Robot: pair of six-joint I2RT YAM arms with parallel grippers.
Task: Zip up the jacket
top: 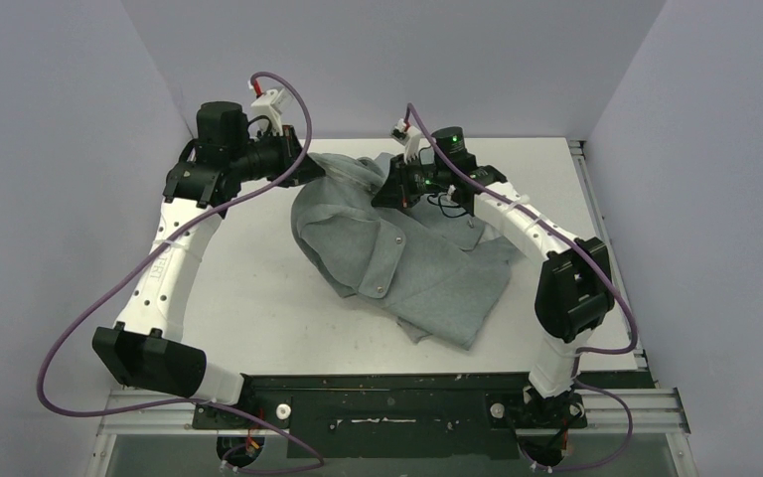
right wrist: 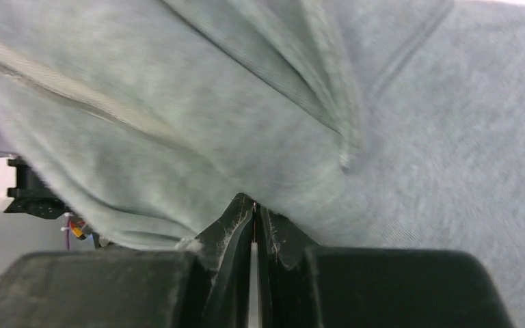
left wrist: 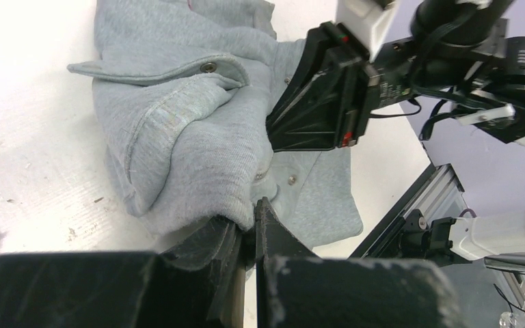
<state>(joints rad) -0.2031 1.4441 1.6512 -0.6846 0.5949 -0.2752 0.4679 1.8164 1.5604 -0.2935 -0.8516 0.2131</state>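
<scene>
White surface [top: 248, 308] lies under left claw [top: 310, 165] & right claw [top: 393, 191], lilac walls [top: 60, 119] beyond both.

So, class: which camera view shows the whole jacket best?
Top external: the whole crumpled jacket lies in frame. The left wrist view shows one bunched part; the right wrist view shows only close, blurred fabric.

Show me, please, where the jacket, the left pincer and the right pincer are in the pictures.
jacket [top: 417, 273]: top view, flat grey fabric in its middle.
left pincer [left wrist: 247, 222]: left wrist view, between its closed fingertips.
right pincer [right wrist: 254, 208]: right wrist view, between its closed fingertips.
</scene>
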